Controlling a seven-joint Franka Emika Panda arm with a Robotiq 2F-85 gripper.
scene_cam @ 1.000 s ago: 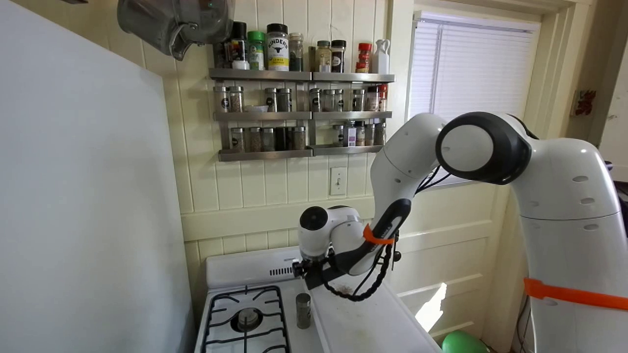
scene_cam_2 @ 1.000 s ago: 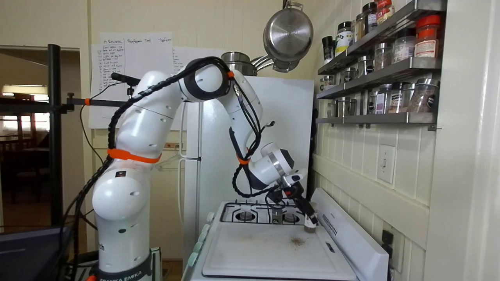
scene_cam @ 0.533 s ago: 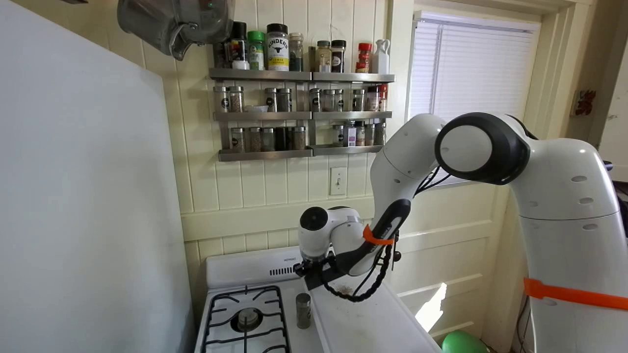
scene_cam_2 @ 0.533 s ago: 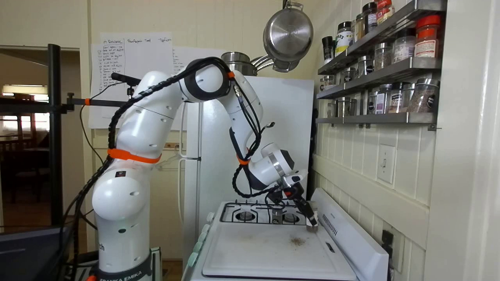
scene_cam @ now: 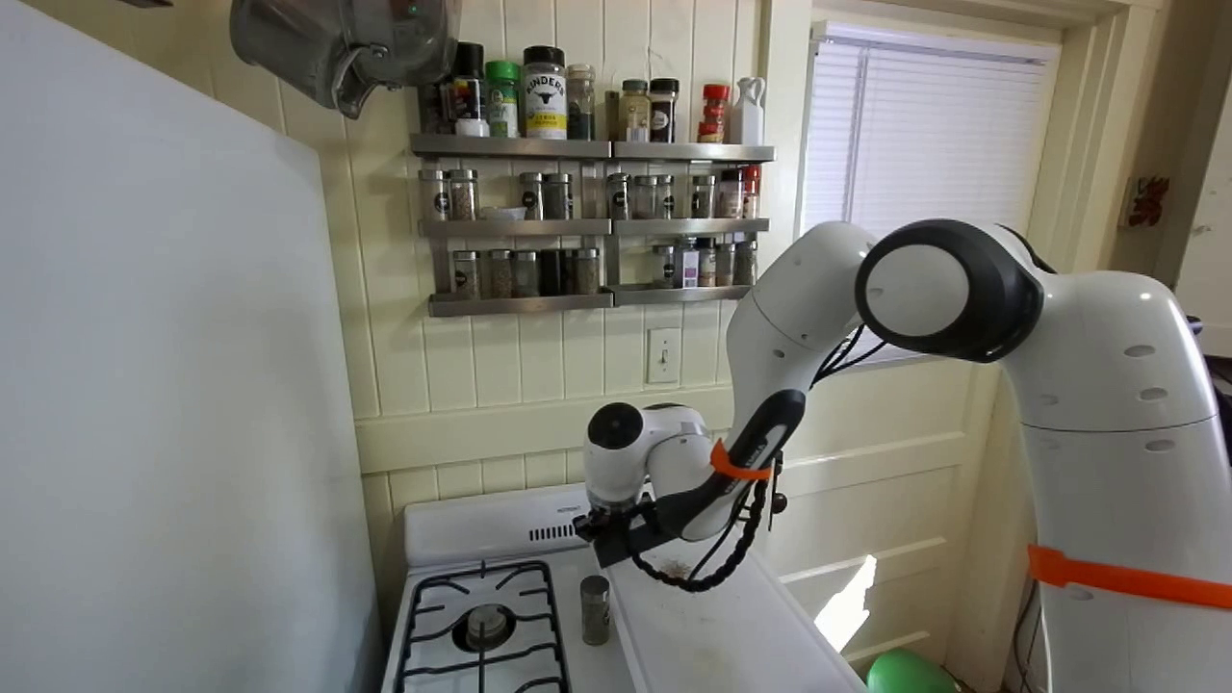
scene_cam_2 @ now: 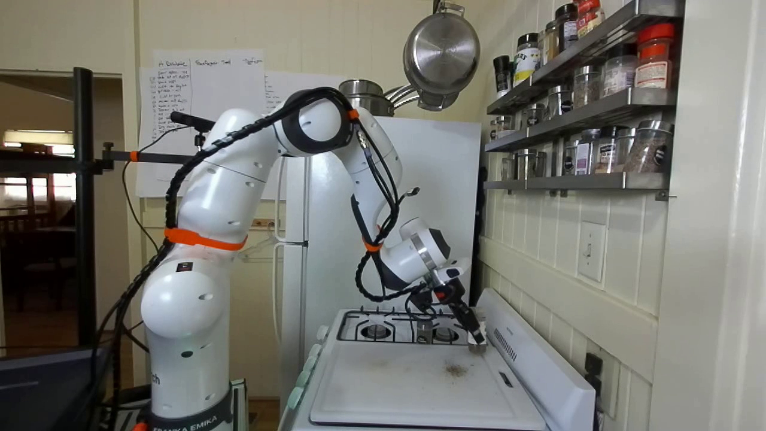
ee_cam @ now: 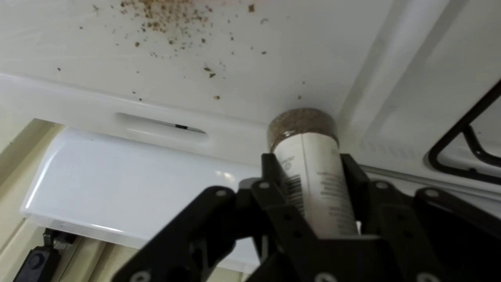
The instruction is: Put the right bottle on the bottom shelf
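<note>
on my wrist view i have the gripper (ee_cam: 307,160) clasped on the right bottle (ee_cam: 311,168), one of the fingers (ee_cam: 273,168) against each side of it. its white label (ee_cam: 325,188), with small print and a barcode, shows between them, and the brownish end (ee_cam: 302,123) pokes out past the fingertips. whether that end rests on the stove cover (ee_cam: 250,70) or sits just off it, i can't quite make out from here.

brown specks (ee_cam: 168,19) are scattered on the cover, out beyond the fingertips. off to the right of the fingers in that view i see a black burner grate (ee_cam: 450,135). in an exterior view the fingers slant down just beside the stove's white backguard (scene_cam_2: 532,353), the bottle at their tips.

in both exterior views a second jar (scene_cam: 595,616) stands upright near the fingers but apart from them. the bottom shelf (scene_cam: 525,305) is on the wall well above the fingers, carrying a row of jars (scene_cam_2: 649,149); the right bottle is down at stove level, well apart from it.
</note>
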